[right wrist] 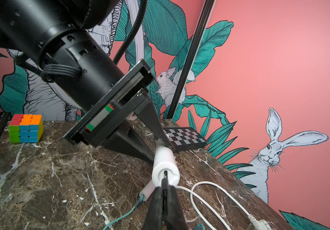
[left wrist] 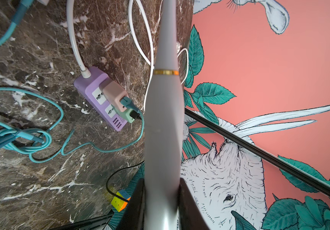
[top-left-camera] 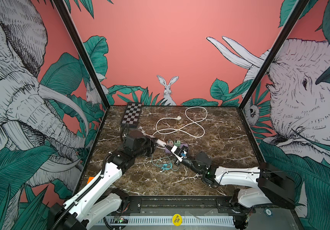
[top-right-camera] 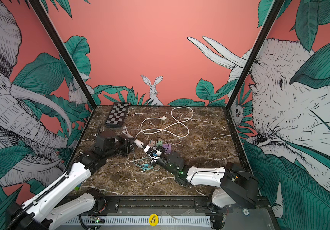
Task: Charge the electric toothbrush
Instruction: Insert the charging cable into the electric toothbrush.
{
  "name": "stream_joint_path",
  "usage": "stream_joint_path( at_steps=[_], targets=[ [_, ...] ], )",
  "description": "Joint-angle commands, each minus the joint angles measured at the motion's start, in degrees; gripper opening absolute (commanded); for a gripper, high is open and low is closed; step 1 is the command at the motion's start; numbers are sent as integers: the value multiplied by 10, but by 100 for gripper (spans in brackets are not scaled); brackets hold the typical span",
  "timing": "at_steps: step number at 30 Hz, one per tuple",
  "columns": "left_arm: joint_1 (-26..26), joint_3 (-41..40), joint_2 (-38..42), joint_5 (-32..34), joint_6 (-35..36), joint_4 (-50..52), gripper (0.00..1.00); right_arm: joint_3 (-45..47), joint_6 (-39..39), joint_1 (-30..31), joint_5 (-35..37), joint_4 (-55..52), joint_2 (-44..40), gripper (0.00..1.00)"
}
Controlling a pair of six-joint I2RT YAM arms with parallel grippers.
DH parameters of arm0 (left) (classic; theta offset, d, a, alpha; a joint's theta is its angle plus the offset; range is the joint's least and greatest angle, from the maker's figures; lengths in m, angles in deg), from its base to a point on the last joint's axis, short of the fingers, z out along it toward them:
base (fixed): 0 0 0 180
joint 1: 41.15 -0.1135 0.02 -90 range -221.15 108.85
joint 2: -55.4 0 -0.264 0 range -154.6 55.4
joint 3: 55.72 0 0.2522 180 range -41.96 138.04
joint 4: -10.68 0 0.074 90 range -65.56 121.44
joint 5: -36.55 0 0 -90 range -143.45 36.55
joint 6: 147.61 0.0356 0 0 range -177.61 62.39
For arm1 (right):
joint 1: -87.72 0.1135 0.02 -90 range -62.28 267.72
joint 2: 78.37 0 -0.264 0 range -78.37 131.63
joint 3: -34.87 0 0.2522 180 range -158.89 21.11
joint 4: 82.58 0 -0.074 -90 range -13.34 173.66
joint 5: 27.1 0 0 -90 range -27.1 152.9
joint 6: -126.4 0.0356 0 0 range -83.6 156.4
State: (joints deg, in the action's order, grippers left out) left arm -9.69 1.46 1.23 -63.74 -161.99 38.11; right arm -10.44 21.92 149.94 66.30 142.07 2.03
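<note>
My left claw (right wrist: pixel 160 151) clamps the white toothbrush (left wrist: pixel 163 119) just left of the purple power strip (left wrist: pixel 86 85). My right claw (right wrist: pixel 165 184), pinched tight on a black plug (right wrist: pixel 165 174), sits at the toothbrush's base.

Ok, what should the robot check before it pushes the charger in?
1. Grip: left end effector clamps the toothbrush: ok.
2. Grip: right end effector shut on the black plug: ok.
3. Aim: plug tip at the base port: ok; fully seated: cannot tell.
4. Supply: black connector sits in green adapter on purple power strip: ok.
5. Mains: strip's white wall plug lies loose on the table: not ok.
</note>
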Motion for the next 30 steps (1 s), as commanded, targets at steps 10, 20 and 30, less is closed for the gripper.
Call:
stream_joint_path(
  at_steps=[10,20,30],
  targets=[
    [3,0,13,-10,1,-19,0,-13,-7,4,14,9,11,0],
    [3,4,6,-20,8,-20,0,-25,-14,5,9,1,13,0],
    [3,1,5,-25,12,-19,0,-35,-26,5,11,-14,12,0]
  ],
)
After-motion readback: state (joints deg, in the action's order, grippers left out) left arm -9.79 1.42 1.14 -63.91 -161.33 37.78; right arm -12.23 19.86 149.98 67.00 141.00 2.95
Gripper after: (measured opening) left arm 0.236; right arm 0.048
